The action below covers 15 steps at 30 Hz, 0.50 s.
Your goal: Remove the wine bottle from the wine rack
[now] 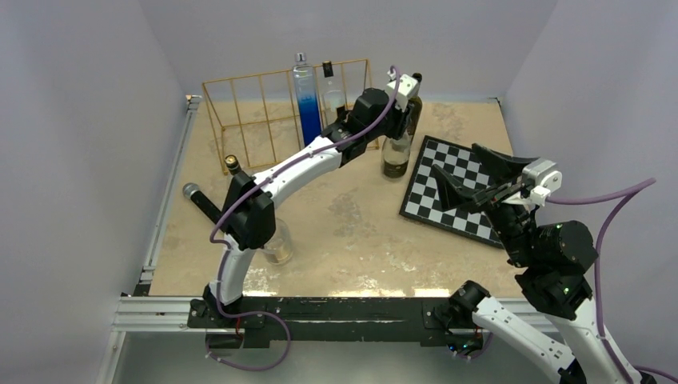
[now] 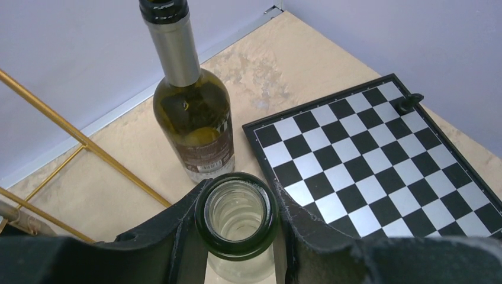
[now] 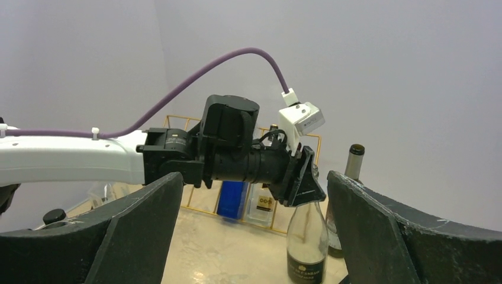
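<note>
The gold wire wine rack (image 1: 256, 120) stands at the back of the table, with a blue bottle (image 1: 305, 108) and a clear black-capped bottle (image 1: 331, 90) in its right slots. My left gripper (image 1: 397, 102) is shut on the neck of a clear wine bottle (image 1: 396, 156) that is upright just right of the rack, outside it. From the left wrist its green-rimmed open mouth (image 2: 237, 216) sits between the fingers (image 2: 177, 236). My right gripper (image 1: 454, 158) hovers open over the chessboard, facing that bottle (image 3: 306, 239), with nothing between its fingers (image 3: 136, 219).
A dark wine bottle (image 2: 192, 112) with a silver neck stands just behind the held one. A chessboard (image 1: 448, 200) lies to the right with one black piece (image 2: 409, 102) on it. A black microphone (image 1: 204, 204) and a gold-capped bottle (image 1: 233, 166) sit by the left arm.
</note>
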Motion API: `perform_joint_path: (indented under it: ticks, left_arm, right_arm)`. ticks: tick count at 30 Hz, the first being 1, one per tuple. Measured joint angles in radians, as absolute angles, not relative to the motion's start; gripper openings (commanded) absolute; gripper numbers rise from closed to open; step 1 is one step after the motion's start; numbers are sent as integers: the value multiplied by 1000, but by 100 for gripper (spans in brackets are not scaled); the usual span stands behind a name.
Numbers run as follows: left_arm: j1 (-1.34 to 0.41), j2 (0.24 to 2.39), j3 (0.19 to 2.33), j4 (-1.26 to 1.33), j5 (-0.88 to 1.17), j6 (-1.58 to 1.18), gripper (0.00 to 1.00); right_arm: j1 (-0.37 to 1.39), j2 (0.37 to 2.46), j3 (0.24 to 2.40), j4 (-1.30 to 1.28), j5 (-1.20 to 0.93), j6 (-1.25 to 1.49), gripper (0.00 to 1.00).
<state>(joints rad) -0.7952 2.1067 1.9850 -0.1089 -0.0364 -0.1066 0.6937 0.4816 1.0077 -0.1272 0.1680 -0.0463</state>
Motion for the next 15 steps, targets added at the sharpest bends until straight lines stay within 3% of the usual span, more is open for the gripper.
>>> perform_joint_path:
  ticks: [3,8,12,15]
  left_arm:
    - [-800,2135,2019,-98,-40,-101,4]
    - [-801,2154,2038,-90,-51,-100,39]
    - [-801,2154,2038,-77,-58,-96,58]
    - [-801,2145,2043,-5,-60,-85,65]
  right_arm:
    - [694,482,1008,-134,176,-47,96]
    - [694,482,1007,-136,194,-52,97]
    - [694,485,1007,-136,197,-52,97]
    - [694,493,1007,-138,198,-53,98]
